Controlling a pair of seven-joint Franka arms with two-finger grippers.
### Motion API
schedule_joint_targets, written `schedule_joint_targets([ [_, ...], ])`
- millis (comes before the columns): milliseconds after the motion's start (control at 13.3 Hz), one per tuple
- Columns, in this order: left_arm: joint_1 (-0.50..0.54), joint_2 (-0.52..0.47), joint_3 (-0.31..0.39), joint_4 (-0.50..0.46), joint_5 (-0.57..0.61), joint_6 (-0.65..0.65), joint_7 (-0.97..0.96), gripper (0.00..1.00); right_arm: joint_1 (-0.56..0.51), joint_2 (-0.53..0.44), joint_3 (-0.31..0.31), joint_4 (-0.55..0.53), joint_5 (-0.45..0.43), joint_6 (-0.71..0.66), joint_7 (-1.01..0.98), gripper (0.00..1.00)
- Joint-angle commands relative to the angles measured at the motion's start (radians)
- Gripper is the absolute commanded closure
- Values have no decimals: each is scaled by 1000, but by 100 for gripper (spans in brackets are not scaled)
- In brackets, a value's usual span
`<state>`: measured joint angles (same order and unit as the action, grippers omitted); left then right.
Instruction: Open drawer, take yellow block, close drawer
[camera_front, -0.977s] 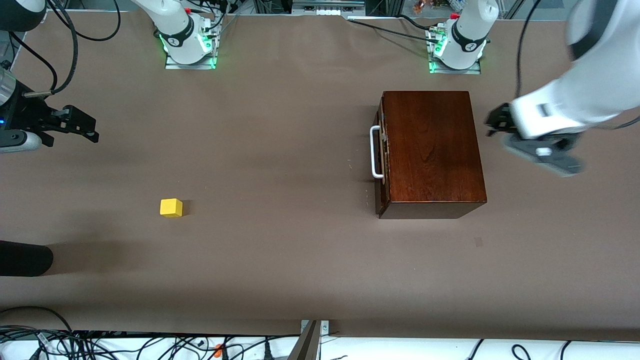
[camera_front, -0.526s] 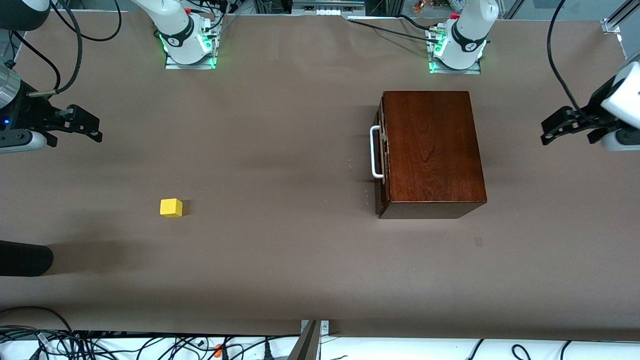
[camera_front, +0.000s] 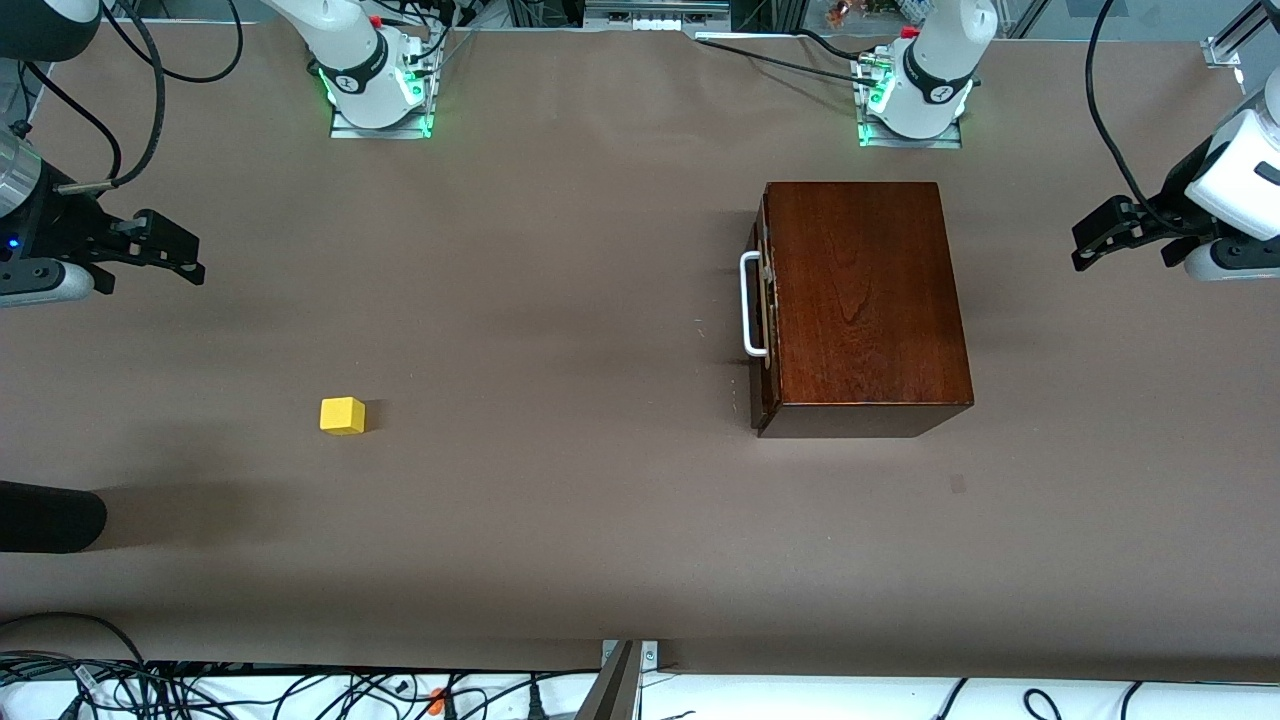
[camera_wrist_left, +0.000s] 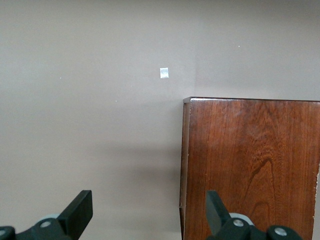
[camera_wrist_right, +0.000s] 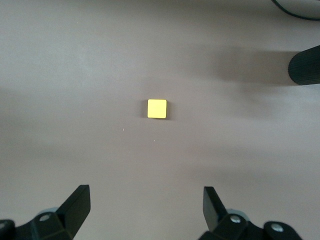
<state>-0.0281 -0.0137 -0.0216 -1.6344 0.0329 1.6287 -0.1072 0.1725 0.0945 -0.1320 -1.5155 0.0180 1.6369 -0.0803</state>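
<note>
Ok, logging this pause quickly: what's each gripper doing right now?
Left gripper: open, holding nothing, up over the table at the left arm's end.
Right gripper: open, holding nothing, up over the table at the right arm's end.

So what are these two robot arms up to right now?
Nothing is being held. The drawer of the wooden box is shut, and the yellow block lies on the table toward the right arm's end. The left gripper hangs beside the box, the right gripper above the table's edge, both with fingers open.
</note>
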Motion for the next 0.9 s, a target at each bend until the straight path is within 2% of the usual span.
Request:
schedule_joint_targets([
  [0, -1, -8, -5, -5, -13, 2, -8, 0, -2, 5, 2, 21, -1, -5, -4, 0],
  [827, -6, -5, -5, 19, -15, -50, -12, 0, -2, 7, 0, 21, 7, 9, -4, 0],
])
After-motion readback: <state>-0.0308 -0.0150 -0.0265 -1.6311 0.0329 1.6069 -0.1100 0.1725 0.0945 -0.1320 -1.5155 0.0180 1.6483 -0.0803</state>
